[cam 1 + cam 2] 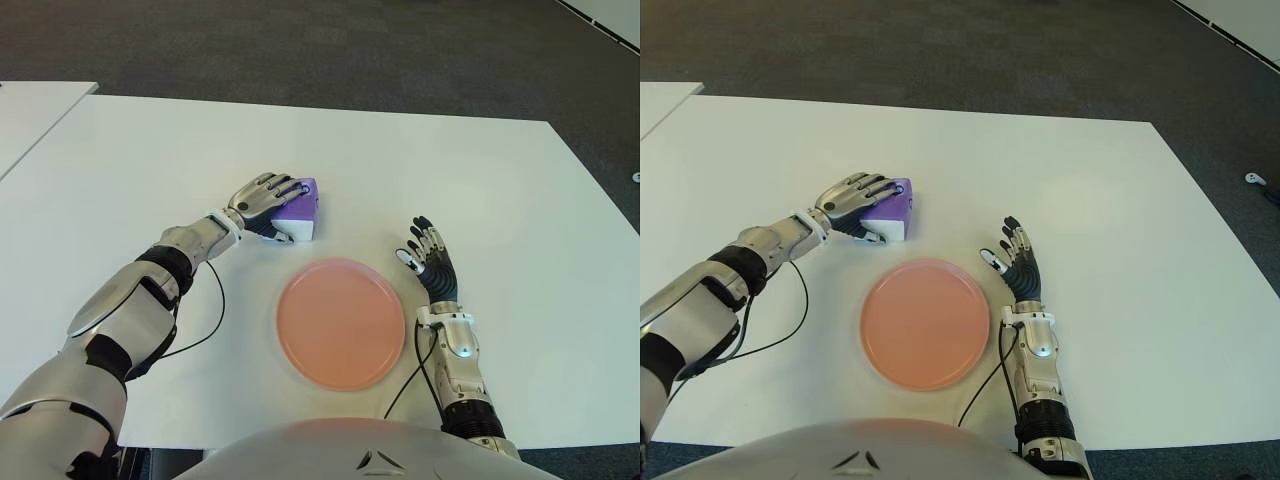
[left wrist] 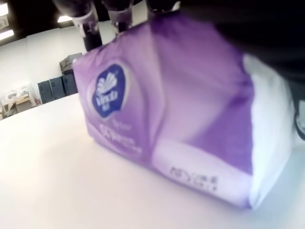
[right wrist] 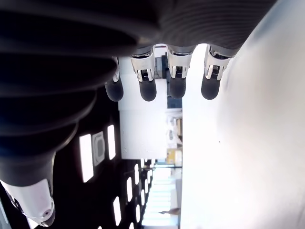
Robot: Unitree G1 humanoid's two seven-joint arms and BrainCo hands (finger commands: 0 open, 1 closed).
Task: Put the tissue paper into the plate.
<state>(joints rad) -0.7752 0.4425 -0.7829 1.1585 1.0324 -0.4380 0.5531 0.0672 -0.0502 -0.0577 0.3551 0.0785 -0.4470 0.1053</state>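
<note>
A: Tissue pack, where is it?

B: Purple and white pack, sitting on the white bench, under the left robot hand. Fingers draped over its top, spread open, so the left robot hand is not closed on the pack. Left wrist view shows the pack close up, base on the bench, fingertips over its upper edge.

A: Lifted?

B: No, the bottom looks flat on the bench surface in the wrist view.

A: Left arm pose?

B: Stretched forward and inward across the bench, forearm angled toward the pack, wrist about level, palm facing down.

A: Plate?

B: Pink round plate, nearer the robot than the left robot hand and a bit to its right, apart from the pack. Nothing in it.

A: Right side?

B: Right robot hand shows just right of the plate, fingers spread and extended forward, holding nothing. Right wrist view confirms straight fingers with the bench beyond them. Can't tell if it touches the bench. Forearm runs back toward the torso.

A: Anything else?

B: A black cable loops off the left forearm over the bench. Dark carpet floor beyond the far edge.
</note>
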